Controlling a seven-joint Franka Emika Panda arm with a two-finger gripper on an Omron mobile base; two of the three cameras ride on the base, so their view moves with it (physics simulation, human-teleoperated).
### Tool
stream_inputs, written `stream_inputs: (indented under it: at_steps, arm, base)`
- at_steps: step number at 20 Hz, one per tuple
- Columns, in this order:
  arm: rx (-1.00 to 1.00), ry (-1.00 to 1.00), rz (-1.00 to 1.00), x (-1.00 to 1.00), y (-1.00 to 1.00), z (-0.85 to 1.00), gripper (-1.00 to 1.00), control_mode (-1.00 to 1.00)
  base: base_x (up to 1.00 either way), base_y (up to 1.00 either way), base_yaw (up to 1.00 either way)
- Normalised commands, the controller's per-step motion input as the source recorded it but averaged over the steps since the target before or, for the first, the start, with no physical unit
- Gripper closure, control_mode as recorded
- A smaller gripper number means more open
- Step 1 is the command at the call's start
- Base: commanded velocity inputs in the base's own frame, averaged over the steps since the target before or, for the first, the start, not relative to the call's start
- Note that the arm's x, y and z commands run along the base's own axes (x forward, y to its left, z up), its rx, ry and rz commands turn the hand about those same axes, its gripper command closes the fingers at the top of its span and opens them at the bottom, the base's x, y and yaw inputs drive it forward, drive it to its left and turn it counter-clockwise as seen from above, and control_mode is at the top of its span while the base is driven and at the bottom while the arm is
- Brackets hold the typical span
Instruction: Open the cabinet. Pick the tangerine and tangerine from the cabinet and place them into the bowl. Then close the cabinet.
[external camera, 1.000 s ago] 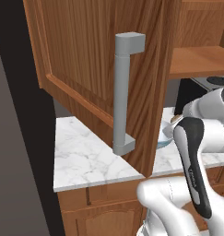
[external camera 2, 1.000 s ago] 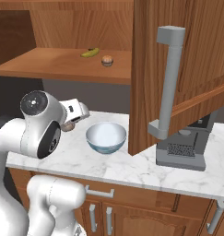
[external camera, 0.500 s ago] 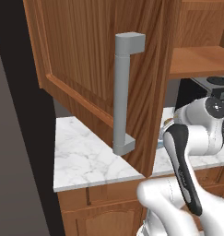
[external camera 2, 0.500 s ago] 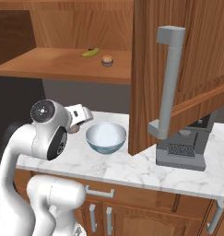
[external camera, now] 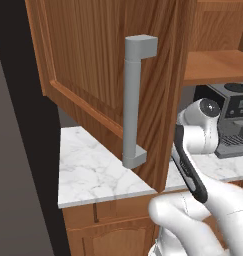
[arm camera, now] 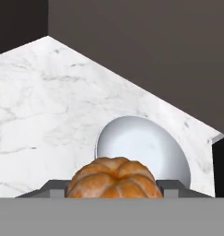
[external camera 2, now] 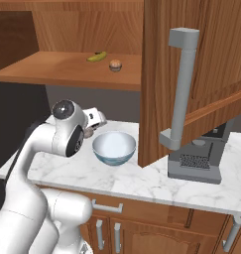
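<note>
The gripper [arm camera: 114,190] pinches a tangerine [arm camera: 112,178] between its two finger tips, held above the white marble counter [external camera 2: 142,181] just to the left of the bowl [external camera 2: 114,147], which sits white and bare inside. The cabinet [external camera 2: 201,74] stands open, its doors with long grey bar handles [external camera 2: 180,94] swung toward the near side, and on its shelf [external camera 2: 67,69] far back lie a yellowish banana [external camera 2: 97,57] and, just right of it, a small round brownish item [external camera 2: 115,65]. A dark coffee machine [external camera 2: 196,158] stands on the counter to the right of the bowl, partly behind the right door.
</note>
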Motion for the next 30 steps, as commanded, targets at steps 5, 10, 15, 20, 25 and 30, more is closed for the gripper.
stream_inputs:
  at_steps: [5,10,15,20,25,30]
  arm:
    - [0.0,0.16,0.0,0.55,-0.18,-0.08,1.0,-1.0]
    - [0.0,0.09,0.0,0.22,-0.19,-0.11,1.0,-1.0]
    - [-0.02,0.02,0.0,-0.05,0.0,-0.21,1.0,-1.0]
    - [-0.01,0.0,0.0,-0.07,-0.04,-0.47,1.0,-1.0]
    - [0.0,0.0,0.0,0.06,-0.08,-0.12,1.0,-1.0]
    - [0.0,0.0,0.01,0.28,-0.04,-0.22,1.0,-1.0]
  base:
    - [0.0,0.0,0.0]
    - [0.0,0.0,0.0]
    - [0.0,0.0,0.0]
    - [0.0,0.0,0.0]
    - [0.0,0.0,0.0]
    - [0.0,0.0,0.0]
